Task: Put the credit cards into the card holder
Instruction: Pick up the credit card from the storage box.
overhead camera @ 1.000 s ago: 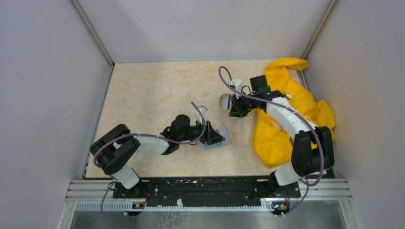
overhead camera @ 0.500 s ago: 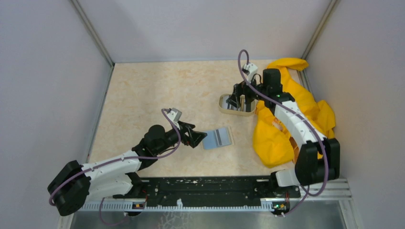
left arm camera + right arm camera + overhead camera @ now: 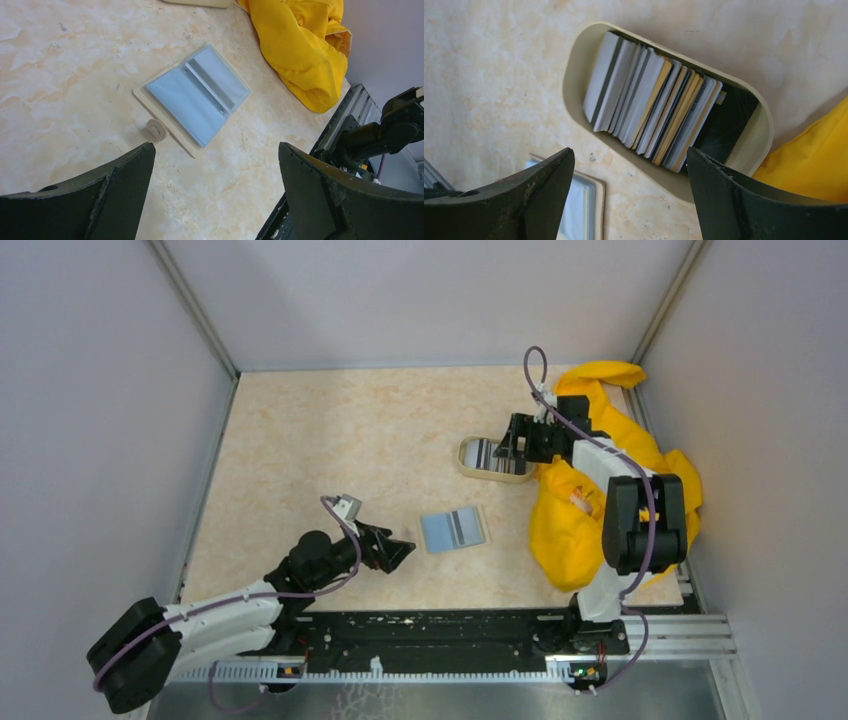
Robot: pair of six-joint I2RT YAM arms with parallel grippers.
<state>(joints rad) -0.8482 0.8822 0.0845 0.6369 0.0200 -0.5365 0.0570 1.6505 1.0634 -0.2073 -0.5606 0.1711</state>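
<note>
Nearest us, our left gripper (image 3: 398, 550) stands wide and empty, with the open card holder (image 3: 453, 530) flat on the surface (image 3: 330, 440) just ahead. Farther, our right gripper (image 3: 629, 155), jaws apart, hovers over the credit cards (image 3: 651, 120), seemingly leaning edge-on in the dish (image 3: 574, 75).

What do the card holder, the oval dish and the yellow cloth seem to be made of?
Card holder: tan matte edge, perhaps faux leather; light blue sleeves inside look like smooth plastic with a faint sheen.
Oval dish: probably plastic, beige and matte, with a smooth rounded rim.
Yellow cloth: thin fabric, shown by its soft folds and wrinkles.
</note>
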